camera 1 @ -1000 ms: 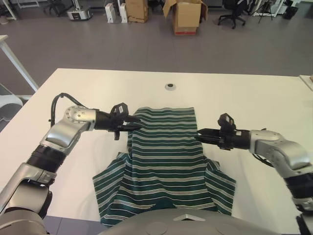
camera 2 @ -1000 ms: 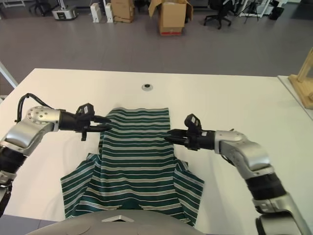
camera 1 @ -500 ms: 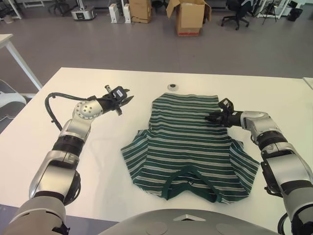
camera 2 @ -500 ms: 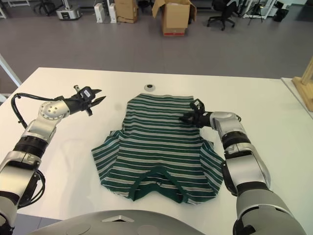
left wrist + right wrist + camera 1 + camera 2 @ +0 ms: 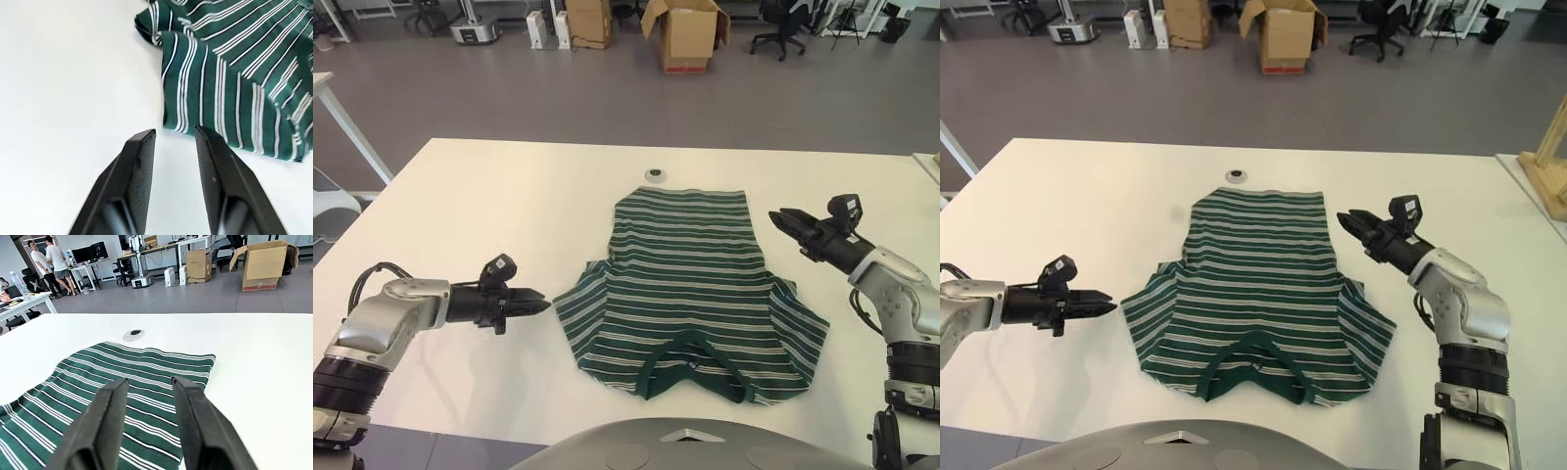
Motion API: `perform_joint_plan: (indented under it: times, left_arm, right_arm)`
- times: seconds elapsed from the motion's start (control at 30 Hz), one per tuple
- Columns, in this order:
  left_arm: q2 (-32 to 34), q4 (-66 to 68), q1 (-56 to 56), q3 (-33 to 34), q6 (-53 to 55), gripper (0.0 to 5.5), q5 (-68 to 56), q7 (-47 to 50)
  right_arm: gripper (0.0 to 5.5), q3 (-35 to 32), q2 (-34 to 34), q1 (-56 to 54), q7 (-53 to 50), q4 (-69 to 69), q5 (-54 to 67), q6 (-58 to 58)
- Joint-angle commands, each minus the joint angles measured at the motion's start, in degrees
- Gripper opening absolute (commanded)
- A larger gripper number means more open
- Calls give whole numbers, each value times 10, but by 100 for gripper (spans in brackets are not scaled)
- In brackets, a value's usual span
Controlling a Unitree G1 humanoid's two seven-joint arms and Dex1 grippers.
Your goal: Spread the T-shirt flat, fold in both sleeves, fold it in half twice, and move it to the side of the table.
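**A:** Two claws, both empty right now. The left gripper (image 5: 175,134) sits low, just off the left sleeve (image 5: 582,299) of the T-shirt (image 5: 690,284). Its jaws are a narrow gap apart with nothing between them. The right gripper (image 5: 779,217) hovers near the shirt's hem corner, jaws parted, nothing held either. The shirt itself lies on the white table (image 5: 509,196), collar end toward the robot, with the cable grommet (image 5: 655,174) just past its hem. What do you reckon goes wrong here?

**B:** I'd say the sleeve grab. That edge looks rumpled and lies flat on the table. With so narrow a gap, the left fingers could just shove the fabric into a bunch instead of getting around it. Or they catch one layer only and the fold comes out crooked. Nothing pins the body down, so a pull might drag the whole shirt sideways. The right sleeve (image 5: 798,318) looks creased too, so same risk there.
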Motion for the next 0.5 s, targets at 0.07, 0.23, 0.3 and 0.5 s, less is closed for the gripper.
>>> perform_joint_plan:
  times: [0.07,0.23,0.3,0.5]
  left_arm:
    - [-49,6,26,-7,-26,146,43,51]
    - [-67,-11,42,3,-8,114,34,56]
    - [-68,-16,45,3,-3,73,32,53]
    - [-80,-21,45,2,0,1,39,62]
  right_arm:
    - [165,-16,4,15,-19,-27,13,20]
    - [165,-14,0,13,-18,-19,10,20]
    - [165,-15,-1,15,-18,-18,9,19]
    - [165,-19,-2,17,-20,-9,6,15]
